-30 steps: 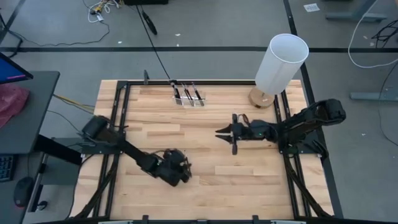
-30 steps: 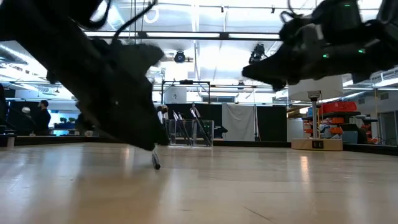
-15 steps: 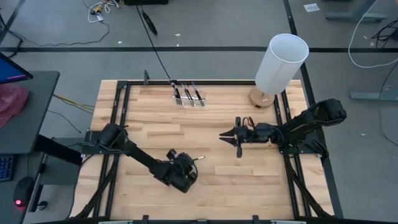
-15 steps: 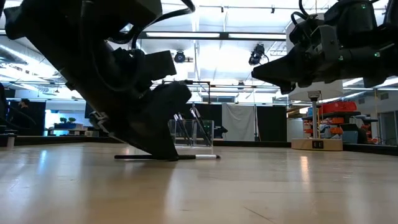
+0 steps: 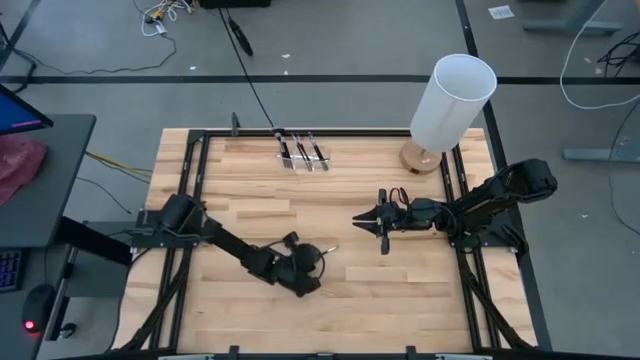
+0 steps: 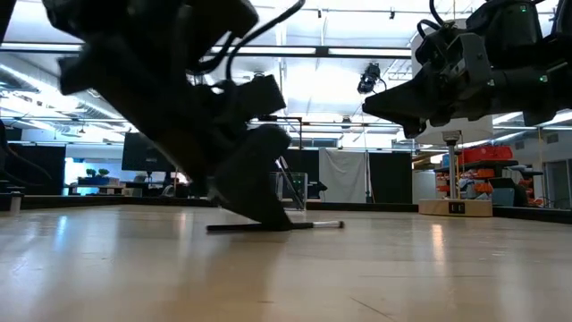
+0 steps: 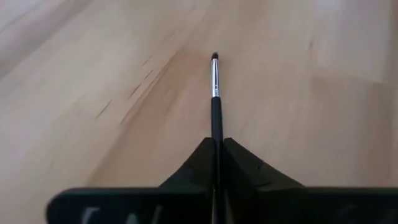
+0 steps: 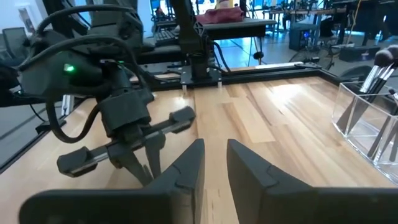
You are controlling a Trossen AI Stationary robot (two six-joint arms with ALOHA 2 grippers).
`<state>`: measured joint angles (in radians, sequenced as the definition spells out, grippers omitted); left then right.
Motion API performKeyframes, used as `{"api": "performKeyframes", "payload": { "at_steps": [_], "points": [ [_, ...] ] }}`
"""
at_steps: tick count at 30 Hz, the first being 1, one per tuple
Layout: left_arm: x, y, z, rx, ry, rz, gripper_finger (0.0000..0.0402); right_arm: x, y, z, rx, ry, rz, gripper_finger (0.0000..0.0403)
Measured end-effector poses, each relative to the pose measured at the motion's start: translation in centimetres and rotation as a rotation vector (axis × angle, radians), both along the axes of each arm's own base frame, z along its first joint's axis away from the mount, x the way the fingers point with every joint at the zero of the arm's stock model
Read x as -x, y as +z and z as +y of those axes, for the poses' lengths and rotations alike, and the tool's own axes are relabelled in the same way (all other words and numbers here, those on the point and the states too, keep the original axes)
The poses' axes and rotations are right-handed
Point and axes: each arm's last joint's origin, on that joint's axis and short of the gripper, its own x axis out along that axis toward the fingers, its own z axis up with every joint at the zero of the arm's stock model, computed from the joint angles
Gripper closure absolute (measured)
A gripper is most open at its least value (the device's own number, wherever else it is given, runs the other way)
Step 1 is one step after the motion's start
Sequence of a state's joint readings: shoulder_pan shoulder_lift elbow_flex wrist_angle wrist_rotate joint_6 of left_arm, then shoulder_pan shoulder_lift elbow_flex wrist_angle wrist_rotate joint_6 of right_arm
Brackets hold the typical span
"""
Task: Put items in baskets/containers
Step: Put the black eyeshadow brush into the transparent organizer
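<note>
Makeup brush [image 7: 215,93]: slim dark handle, silver ferrule, small reddish-brown tuft. It lies flat on the wooden surface [image 5: 400,290], near its middle on my left side, its handle pinched partway along between the closed fingers of my left hand [image 5: 305,262]; the tuft points away from the hand.

Clear organiser box [image 5: 301,152]: low, see-through, set at the surface's far edge, well apart from the held brush. Several more brushes [image 8: 375,68] stand leaning in its compartments.

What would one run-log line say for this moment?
left gripper: shut on makeup brush, lying on table | right gripper: waiting mid-table, empty | organiser box: far edge
</note>
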<state>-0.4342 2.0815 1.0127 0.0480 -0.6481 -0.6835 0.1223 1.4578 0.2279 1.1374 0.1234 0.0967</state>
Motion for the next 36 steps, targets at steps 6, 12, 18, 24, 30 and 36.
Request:
{"api": "performKeyframes", "payload": {
  "at_steps": [6, 12, 18, 24, 30, 36],
  "points": [
    [-0.9, 0.0, 0.8, 0.053, -0.064, -0.049, 0.0294, 0.0, 0.0, 0.0, -0.026, -0.003, 0.000, 0.0330],
    [-0.7, -0.5, 1.6, 0.069, -0.097, -0.144, 0.0241, 0.0, 0.0, 0.0, -0.027, -0.003, 0.000, 0.0330],
    [0.3, -1.3, 3.0, 0.088, -0.094, -0.220, 0.0278, 0.0, 0.0, 0.0, -0.027, -0.003, 0.000, 0.0330],
    [0.1, -1.9, 3.8, 0.013, -0.134, -0.227, 0.0323, 0.0, 0.1, 0.0, -0.028, -0.017, -0.012, 0.0330],
    [0.0, -2.2, 4.7, 0.016, -0.155, -0.190, 0.0357, 0.0, 0.2, -0.1, -0.045, -0.038, -0.023, 0.0330],
    [-0.2, -2.2, 5.1, 0.040, -0.183, -0.179, 0.0387, 0.0, 0.2, -0.1, -0.054, -0.026, -0.019, 0.0330]
  ]
}}
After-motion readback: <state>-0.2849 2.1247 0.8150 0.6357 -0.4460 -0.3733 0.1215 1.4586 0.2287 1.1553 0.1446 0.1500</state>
